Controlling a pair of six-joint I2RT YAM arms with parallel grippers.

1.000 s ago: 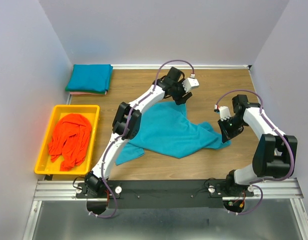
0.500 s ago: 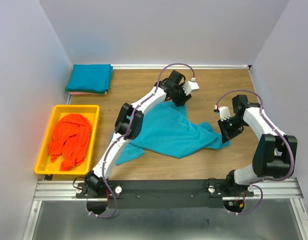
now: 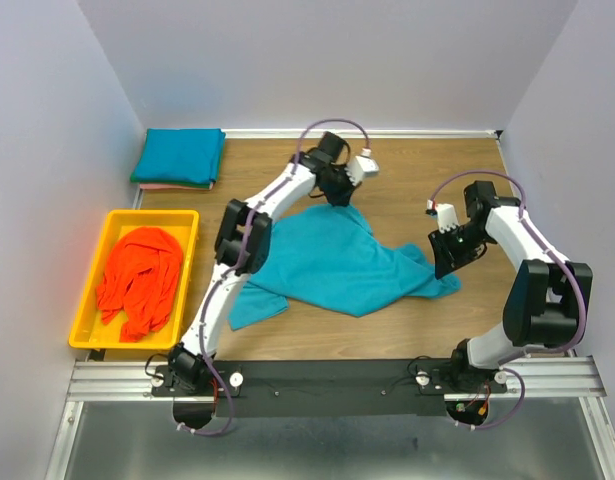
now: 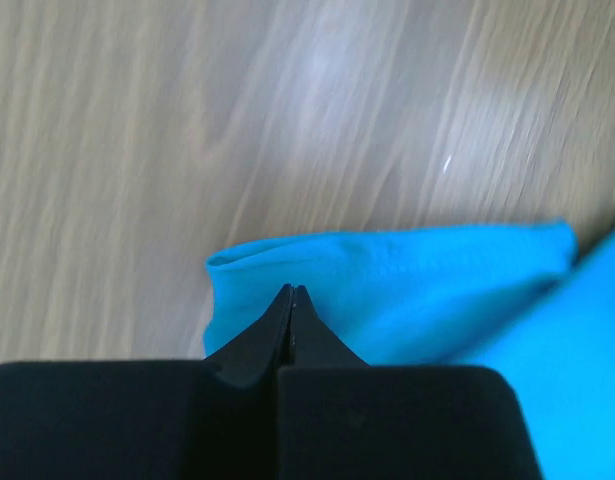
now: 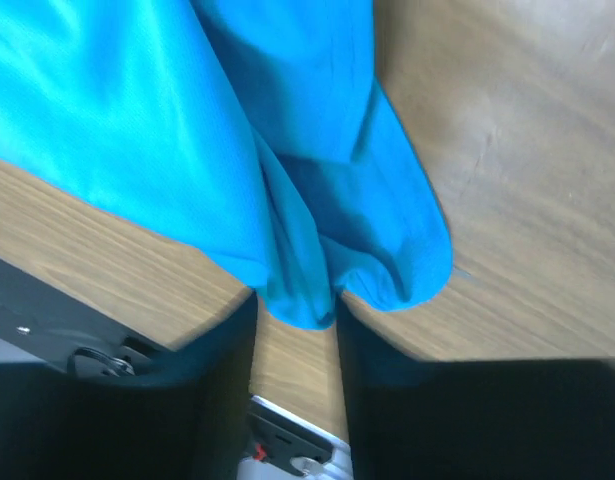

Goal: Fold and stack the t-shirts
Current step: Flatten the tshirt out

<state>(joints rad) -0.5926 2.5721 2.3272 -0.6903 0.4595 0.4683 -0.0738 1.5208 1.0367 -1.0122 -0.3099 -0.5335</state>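
— Where is the teal t-shirt (image 3: 337, 262)?
— Spread rumpled mid-table. The right gripper (image 5: 295, 302) has its jaws apart around the shirt's right corner.
— And left of it?
— An orange t-shirt (image 3: 139, 280), heaped in the yellow tray (image 3: 152, 216).
— Farther back?
— The left gripper (image 4: 292, 292) is clamped on the teal hem. A folded stack (image 3: 179, 155) lies far left.

A bunched fold of the teal shirt (image 5: 187, 130) dips between the dark fingers (image 5: 219, 370) of the right gripper (image 5: 297, 312), which stand slightly apart above the wooden table (image 5: 517, 150). A black rail (image 5: 47, 310) crosses the lower left.
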